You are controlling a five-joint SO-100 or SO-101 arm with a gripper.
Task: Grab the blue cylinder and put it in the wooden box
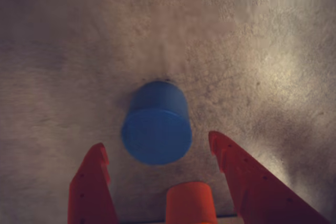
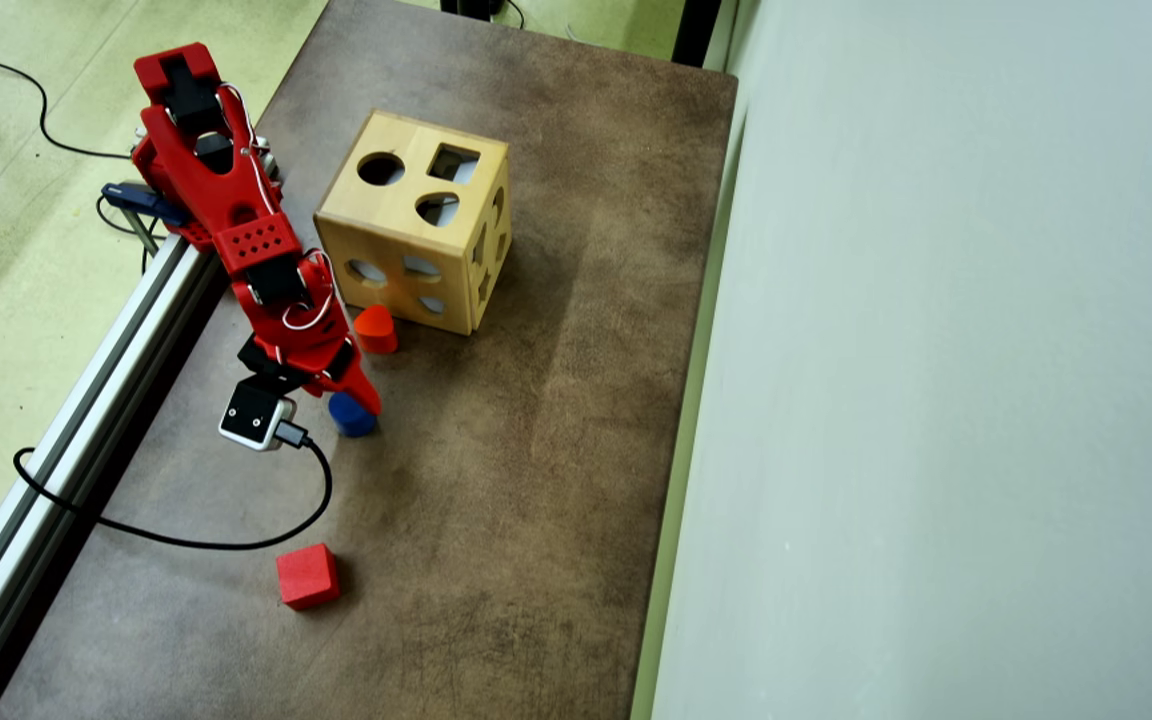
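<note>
The blue cylinder [image 1: 156,129] stands upright on the brown table, flat top toward the wrist camera. My gripper [image 1: 156,141] is open, its red fingers spread to either side of the cylinder's near edge without touching it. In the overhead view the gripper [image 2: 358,404] hangs over the blue cylinder [image 2: 351,420], and one finger covers part of it. The wooden box [image 2: 416,225] sits further up the table, beyond the arm, with circle, square and heart holes in its top.
An orange-red heart block [image 2: 376,328] lies between the box and the arm. A red cube [image 2: 307,576] rests lower on the table. A black cable [image 2: 186,540] loops from the wrist camera. A metal rail [image 2: 86,400] runs along the left edge, and a pale wall [image 2: 936,400] borders the right.
</note>
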